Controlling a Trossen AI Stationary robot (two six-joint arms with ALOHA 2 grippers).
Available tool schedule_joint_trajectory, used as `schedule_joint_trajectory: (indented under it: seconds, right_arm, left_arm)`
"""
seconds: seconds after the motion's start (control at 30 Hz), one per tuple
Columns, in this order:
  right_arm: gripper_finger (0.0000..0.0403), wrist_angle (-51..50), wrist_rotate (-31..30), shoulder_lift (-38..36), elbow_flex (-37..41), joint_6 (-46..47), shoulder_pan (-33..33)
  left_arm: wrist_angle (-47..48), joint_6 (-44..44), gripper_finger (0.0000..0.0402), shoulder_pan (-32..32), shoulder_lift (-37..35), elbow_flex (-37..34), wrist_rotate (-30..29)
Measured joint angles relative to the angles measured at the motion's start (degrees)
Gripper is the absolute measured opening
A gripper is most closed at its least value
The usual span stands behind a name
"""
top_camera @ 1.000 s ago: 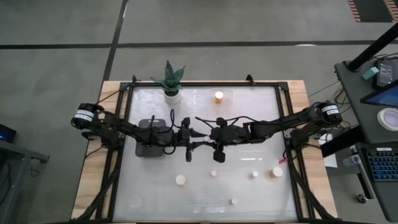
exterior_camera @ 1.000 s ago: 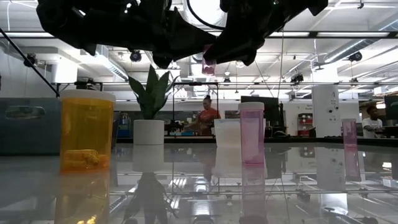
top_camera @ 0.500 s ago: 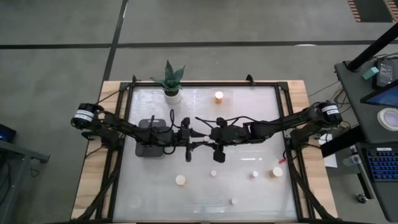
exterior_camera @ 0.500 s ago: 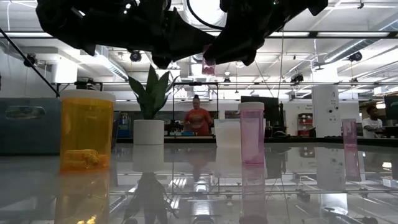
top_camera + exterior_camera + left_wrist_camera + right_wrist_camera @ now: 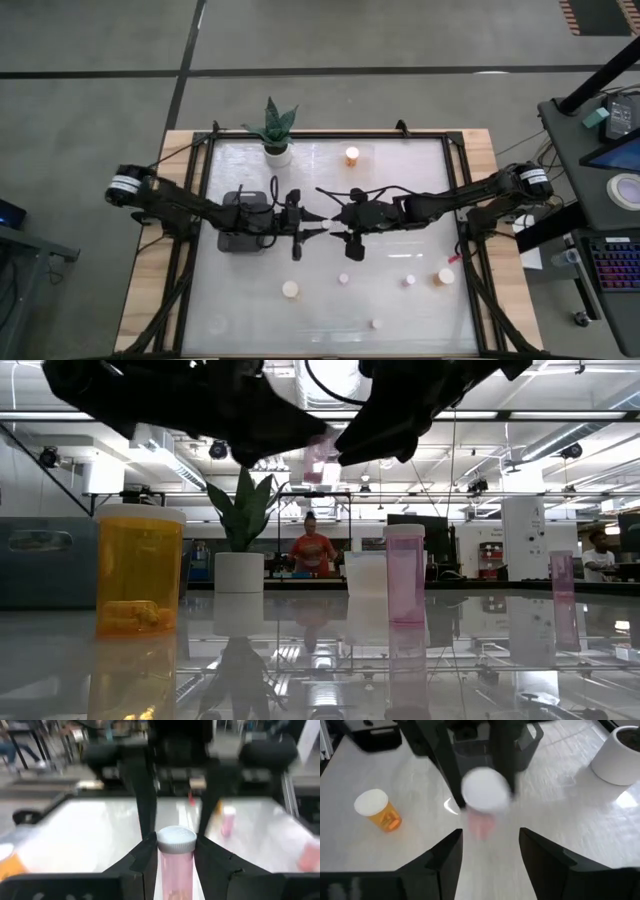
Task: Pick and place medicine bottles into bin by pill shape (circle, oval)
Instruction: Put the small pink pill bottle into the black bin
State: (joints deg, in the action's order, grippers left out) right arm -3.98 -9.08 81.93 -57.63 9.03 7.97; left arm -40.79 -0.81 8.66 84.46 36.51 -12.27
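- We see the left pincer (image 5: 303, 231) closed on a pink bottle (image 5: 175, 861) in mid-air over the middle of the surface (image 5: 400, 190); in the left wrist view both fingers (image 5: 142, 859) press the bottle's sides just below its white cap.
- The right pincer (image 5: 340, 224) faces it just beside, fingers spread with nothing between them; in the right wrist view the capped end of the pink bottle sits just ahead of the gap and outside it.
- The bottle's long axis runs roughly upright across the left pincer's fingers, cap up. The low view shows it hanging between the two dark arms, well above the surface; that view is backlit, so its tilt is probably near upright but we cannot fix it.
- The relation that matters next, in our judgement: the dark bin (image 5: 240, 222) lies under the left arm, behind its pincer, so the left arm is the nearer one and needs to draw back toward its own side. We cannot make out a second, clear bin.
- Other bottles stand on the surface well apart from both pincers: an orange one (image 5: 352, 155) at the far edge near the plant pot (image 5: 277, 152), and several along the near side.
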Motion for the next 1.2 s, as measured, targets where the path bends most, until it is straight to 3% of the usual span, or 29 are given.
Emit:
schedule_joint_trajectory:
  seconds: [0.2,0.4,0.63,0.77,0.93,1.1,1.2]
  right_arm:
    - [0.0184,-1.8,0.0,-1.6,0.0,-0.1,0.0]
    - [0.0184,-1.7,0.0,-1.2,0.0,-0.8,0.0]
    - [0.0183,-1.7,0.0,-0.8,0.0,-1.1,-0.1]
    - [0.0185,-1.6,0.0,-0.8,0.0,-1.2,-0.1]
    - [0.0183,-1.8,0.0,-0.8,0.0,-1.4,-0.1]
    - [0.0184,-1.8,0.0,-0.8,0.0,-1.5,-0.1]
    - [0.0184,-1.8,0.0,-0.8,0.0,-1.5,-0.1]
  left_arm:
    - [33.0,-7.9,0.0095,1.7,-14.7,1.3,-3.5]
    - [68.5,-25.4,0.0095,2.4,-30.2,4.3,-4.8]
    - [93.1,-49.9,0.0095,2.2,-37.9,3.9,-9.3]
    - [99.8,-56.6,0.0095,2.2,-35.3,3.5,-12.9]
    - [99.6,-57.4,0.0095,2.2,-30.7,3.7,-18.0]
    - [98.7,-62.8,0.0095,3.2,-27.6,3.5,-29.0]
    - [98.6,-65.7,0.0095,4.2,-26.2,3.2,-32.6]
